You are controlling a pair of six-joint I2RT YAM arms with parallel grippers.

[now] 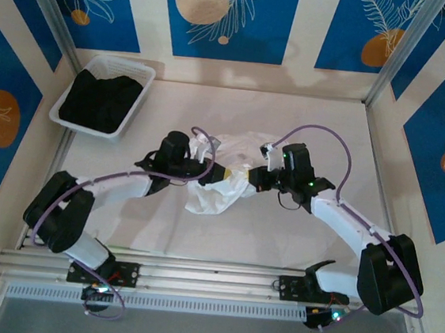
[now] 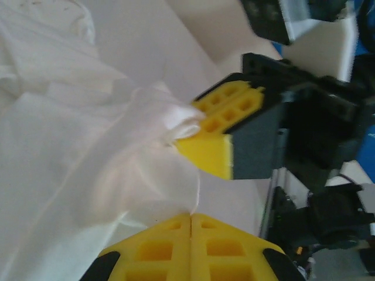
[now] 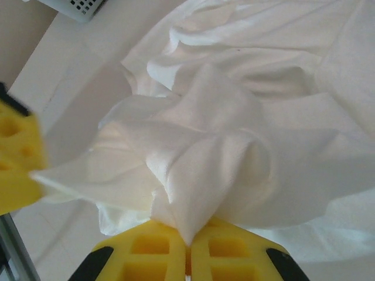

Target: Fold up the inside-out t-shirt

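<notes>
Inside-out t-shirt (image 1: 212,201): crumpled on desk (image 1: 294,242), right of basket (image 1: 135,108), near the middle. Left jaws, right jaws: both clamped shut on its bunched cloth, nearly touching. Risk: thin pinches may slip when spread, dropping it crumpled.

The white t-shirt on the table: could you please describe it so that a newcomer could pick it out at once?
On the pale tabletop, look at the middle. The crumpled white thin-cloth t-shirt lies there, pinched by the left gripper and the right gripper. Unlike the black garment in the white plastic basket far left, it lies loose.
</notes>
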